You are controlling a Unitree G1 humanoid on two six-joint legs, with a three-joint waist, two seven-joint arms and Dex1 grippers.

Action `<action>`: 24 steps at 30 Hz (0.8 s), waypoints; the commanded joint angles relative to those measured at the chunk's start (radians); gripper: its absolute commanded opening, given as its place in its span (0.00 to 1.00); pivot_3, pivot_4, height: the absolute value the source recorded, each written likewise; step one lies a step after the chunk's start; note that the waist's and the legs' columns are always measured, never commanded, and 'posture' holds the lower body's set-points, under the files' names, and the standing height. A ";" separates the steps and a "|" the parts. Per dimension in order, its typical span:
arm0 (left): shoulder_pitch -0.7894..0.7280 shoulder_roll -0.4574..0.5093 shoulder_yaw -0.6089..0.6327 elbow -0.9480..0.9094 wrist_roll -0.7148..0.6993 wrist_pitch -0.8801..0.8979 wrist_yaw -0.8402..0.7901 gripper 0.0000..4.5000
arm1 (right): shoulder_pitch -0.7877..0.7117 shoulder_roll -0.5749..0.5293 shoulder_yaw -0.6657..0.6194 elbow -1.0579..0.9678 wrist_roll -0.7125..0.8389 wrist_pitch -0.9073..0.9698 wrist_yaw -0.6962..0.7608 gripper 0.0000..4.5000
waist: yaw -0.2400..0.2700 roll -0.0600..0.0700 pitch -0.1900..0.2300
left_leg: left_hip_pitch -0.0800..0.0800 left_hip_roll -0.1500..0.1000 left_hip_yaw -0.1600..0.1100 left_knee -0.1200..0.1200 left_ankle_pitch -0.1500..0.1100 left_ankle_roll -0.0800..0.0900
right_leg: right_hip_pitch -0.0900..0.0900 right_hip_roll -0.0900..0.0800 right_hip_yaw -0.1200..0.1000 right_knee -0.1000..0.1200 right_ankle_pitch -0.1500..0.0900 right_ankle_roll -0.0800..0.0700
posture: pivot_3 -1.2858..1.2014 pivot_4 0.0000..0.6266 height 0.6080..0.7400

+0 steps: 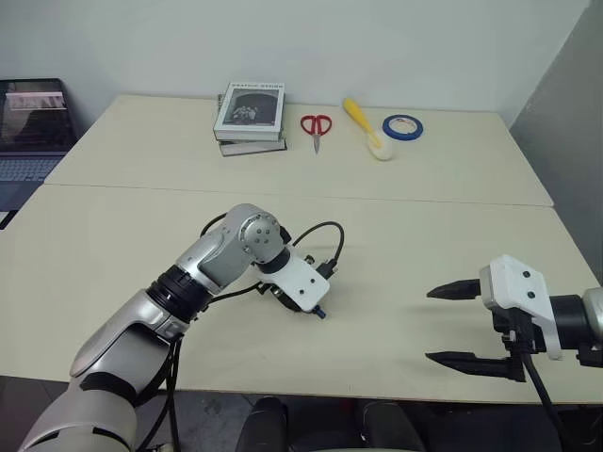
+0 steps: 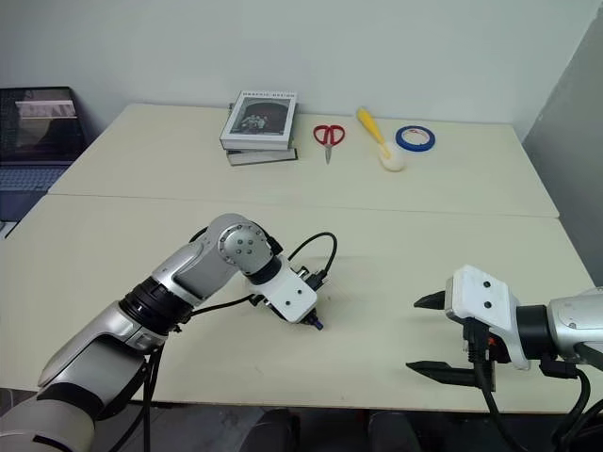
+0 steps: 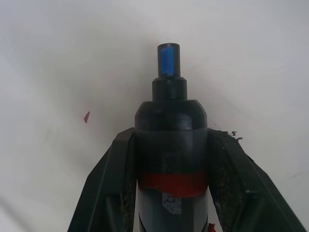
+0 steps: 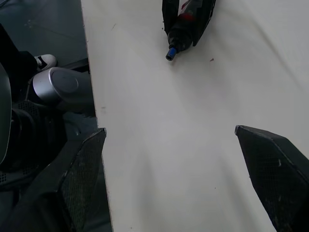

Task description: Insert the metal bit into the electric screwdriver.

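Table (image 1: 396, 235): 1 electric screwdriver (image 3: 170, 140), 1 scissors (image 1: 317, 125), 2 grippers.

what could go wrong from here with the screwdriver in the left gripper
1. The left gripper is shut on the electric screwdriver with its blue tip low over the table; lowering further could jam the tip.
2. The right gripper is open and holds nothing, so no insertion is possible yet.
3. The black cable looping off the left wrist could snag when the arm lifts.

Black screwdriver (image 3: 171, 145), red band, blue tip!
Cream table (image 1: 396, 245); at twelve o'clock, red scissors (image 1: 317, 126), blue tape ring (image 1: 402, 126).
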 commanded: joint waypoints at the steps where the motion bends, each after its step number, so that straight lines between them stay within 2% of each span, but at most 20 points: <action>1: 0.022 -0.018 0.026 -0.045 -0.052 0.070 -0.009 0.37 | -0.012 -0.011 -0.031 -0.011 0.015 -0.001 -0.007 1.00 | 0.000 0.000 0.000 | 0.000 0.000 0.000 0.000 0.000 0.000 | 0.000 0.000 0.000 0.000 0.000 0.000 | 0.52 0.24 1.00; 3: 0.015 -0.024 0.046 -0.052 -0.073 0.102 -0.008 0.37 | -0.013 -0.012 -0.031 -0.009 0.014 -0.002 -0.009 1.00 | -0.001 0.000 0.000 | -0.001 0.000 0.000 0.000 0.000 0.000 | -0.001 0.000 0.000 0.000 0.001 0.001 | 0.52 0.24 1.00; 9: -0.049 -0.086 0.215 -0.091 -0.221 0.358 0.061 0.37 | -0.019 -0.007 -0.055 0.006 0.025 0.010 -0.023 1.00 | -0.001 -0.002 0.001 | -0.003 0.000 -0.002 -0.001 0.000 0.000 | -0.002 0.000 -0.002 -0.001 0.002 0.003 | 0.52 0.24 1.00; 12: -0.051 -0.092 0.260 -0.090 -0.244 0.407 0.126 0.37 | -0.021 -0.009 -0.065 0.017 0.021 0.011 -0.025 1.00 | -0.004 -0.002 0.001 | -0.003 0.000 -0.002 -0.002 0.000 0.000 | -0.002 0.000 -0.002 -0.001 0.002 0.003 | 0.52 0.24 1.00; 19: 0.005 -0.229 0.423 -0.116 -0.341 0.582 0.419 0.37 | -0.080 0.022 -0.075 0.061 0.054 0.009 -0.061 1.00 | -0.004 -0.002 0.001 | -0.002 0.000 -0.002 -0.002 0.000 0.000 | -0.002 0.001 -0.002 -0.001 0.002 0.003 | 0.52 0.24 1.00; 24: 0.100 -0.358 0.520 -0.152 -0.406 0.598 0.632 0.37 | -0.156 0.108 -0.055 0.075 0.085 -0.037 -0.127 1.00 | -0.005 -0.002 0.001 | -0.002 0.000 -0.003 -0.003 0.000 0.000 | -0.002 0.001 -0.002 -0.001 0.002 0.003 | 0.52 0.24 1.00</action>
